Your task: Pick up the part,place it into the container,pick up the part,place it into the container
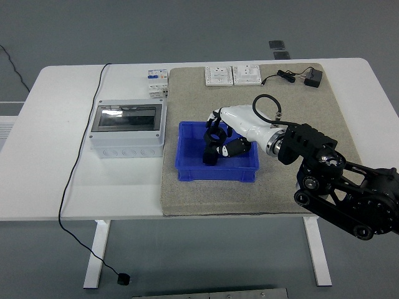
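My right hand [219,136] reaches in from the right and hangs over the blue container [187,171] on the grey mat. Its white palm and black fingers [215,131] are curled on a small black part [237,148], held just under the palm inside the container's rim. Another black part [210,156] lies on the container's floor, right below the fingertips and partly hidden by them. The left arm does not show.
A grey distribution box [126,128] with a clear lid stands left of the container. Two white sockets [232,75] and a black adapter [313,78] with its cable lie at the mat's far edge. A small breaker [157,81] sits behind the box. A black cable [81,156] runs down the table's left.
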Controlling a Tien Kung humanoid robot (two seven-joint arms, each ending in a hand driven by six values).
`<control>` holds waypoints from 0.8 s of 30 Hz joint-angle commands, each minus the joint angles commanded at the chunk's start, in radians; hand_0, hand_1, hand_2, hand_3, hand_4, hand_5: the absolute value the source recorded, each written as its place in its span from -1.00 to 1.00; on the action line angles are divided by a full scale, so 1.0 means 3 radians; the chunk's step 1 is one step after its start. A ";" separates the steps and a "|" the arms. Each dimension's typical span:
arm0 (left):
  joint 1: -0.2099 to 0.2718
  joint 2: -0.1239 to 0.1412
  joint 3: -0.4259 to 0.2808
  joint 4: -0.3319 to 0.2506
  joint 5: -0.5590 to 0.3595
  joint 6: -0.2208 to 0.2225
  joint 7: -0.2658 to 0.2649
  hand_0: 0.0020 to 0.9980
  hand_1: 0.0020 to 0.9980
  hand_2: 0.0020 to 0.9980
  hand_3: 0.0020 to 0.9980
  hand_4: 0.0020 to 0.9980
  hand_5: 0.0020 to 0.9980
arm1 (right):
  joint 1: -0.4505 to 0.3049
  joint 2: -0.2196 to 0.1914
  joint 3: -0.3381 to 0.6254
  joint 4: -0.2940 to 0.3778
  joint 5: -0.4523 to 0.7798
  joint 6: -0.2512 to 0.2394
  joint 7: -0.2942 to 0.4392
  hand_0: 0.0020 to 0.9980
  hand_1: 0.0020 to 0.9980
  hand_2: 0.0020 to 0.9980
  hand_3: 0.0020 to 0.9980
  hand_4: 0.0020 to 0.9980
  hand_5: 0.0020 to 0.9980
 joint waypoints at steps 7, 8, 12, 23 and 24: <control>-0.0003 0.0005 -0.0015 0.0000 0.0022 0.0002 -0.0001 0.40 -0.25 0.25 0.13 0.21 -0.22 | 0.0127 0.0160 -0.0162 -0.0246 -0.0110 -0.0030 0.0044 -0.36 -0.13 0.31 0.33 -0.02 -0.99; -0.0003 0.0006 -0.0016 0.0000 0.0024 0.0003 -0.0002 0.40 -0.25 0.25 0.13 0.21 -0.22 | 0.0137 0.0177 -0.0176 -0.0279 -0.0122 -0.0025 0.0044 -0.36 -0.13 0.31 0.33 -0.02 -0.99; -0.0001 0.0011 -0.0016 0.0000 0.0017 0.0012 -0.0007 0.40 -0.25 0.25 0.13 0.21 -0.22 | 0.0168 0.0226 -0.0229 -0.0377 -0.0160 0.0018 0.0017 -0.36 -0.13 0.34 0.33 0.05 -0.97; 0.0007 0.0011 -0.0018 0.0000 -0.0002 0.0031 -0.0019 0.40 -0.27 0.25 0.13 0.21 -0.23 | 0.0206 0.0304 -0.0305 -0.0559 -0.0388 0.0084 -0.0038 -0.38 -0.15 0.38 0.34 0.15 -0.91; 0.0007 0.0011 -0.0019 0.0000 -0.0001 0.0031 -0.0020 0.40 -0.27 0.25 0.13 0.21 -0.23 | 0.0208 0.0307 -0.0304 -0.0563 -0.0402 0.0084 -0.0040 -0.38 -0.15 0.38 0.34 0.15 -0.91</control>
